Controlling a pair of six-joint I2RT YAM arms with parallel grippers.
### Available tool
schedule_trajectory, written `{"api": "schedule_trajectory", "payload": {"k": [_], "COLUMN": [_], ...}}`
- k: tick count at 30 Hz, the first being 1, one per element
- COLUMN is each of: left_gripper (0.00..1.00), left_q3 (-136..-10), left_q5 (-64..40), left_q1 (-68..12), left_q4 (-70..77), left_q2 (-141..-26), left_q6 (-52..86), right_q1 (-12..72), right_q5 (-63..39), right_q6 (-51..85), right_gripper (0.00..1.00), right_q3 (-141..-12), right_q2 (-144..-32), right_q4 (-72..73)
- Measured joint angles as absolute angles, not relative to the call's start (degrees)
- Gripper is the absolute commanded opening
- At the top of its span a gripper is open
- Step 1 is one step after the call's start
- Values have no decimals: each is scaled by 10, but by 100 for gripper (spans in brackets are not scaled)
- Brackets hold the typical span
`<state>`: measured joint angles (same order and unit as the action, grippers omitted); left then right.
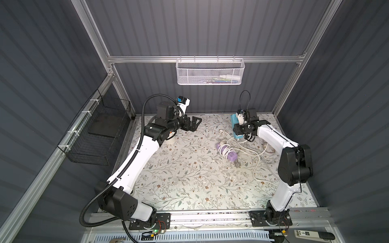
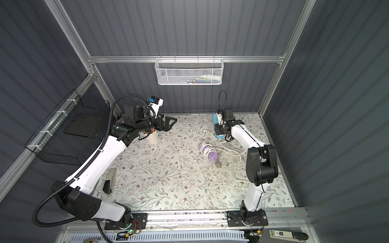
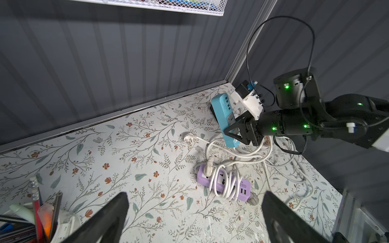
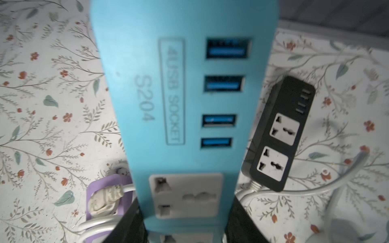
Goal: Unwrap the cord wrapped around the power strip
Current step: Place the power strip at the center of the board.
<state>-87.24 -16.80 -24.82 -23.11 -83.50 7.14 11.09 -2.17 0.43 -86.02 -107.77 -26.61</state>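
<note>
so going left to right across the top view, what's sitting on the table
beige-and-black handheld tool → white pen cup → purple plastic power strip wrapped in white cord; blue plastic power strip overlaps it, left out

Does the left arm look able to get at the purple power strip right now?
Probably yes. The left gripper is open, and only bare table lies between it and the purple power strip. The right gripper holds the blue power strip up beyond it, out of that path.

Blue strip (image 4: pixel 183 117) fills the right wrist view: its boxed label reads "4USB SOCKET", with "S204" printed just beside it.
</note>
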Motion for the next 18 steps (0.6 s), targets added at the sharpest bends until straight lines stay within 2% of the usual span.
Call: {"api": "schedule_trajectory", "payload": {"k": [8,18], "left_gripper": [100,100], "left_q3": [-855,-854], "left_q5": [-162,-161], "left_q1": [-248,-248], "left_q4": [-226,-226], "left_q2": [-835,-835], "left_q6": [71,71], "right_q1": [78,41], "right_q5": [-14,-10], "right_q6": [50,68], "right_gripper": [0,0], "right_q3": [-958,-1026], "right_q2": [-1187,-1263], "right_q4": [-333,-376]}}
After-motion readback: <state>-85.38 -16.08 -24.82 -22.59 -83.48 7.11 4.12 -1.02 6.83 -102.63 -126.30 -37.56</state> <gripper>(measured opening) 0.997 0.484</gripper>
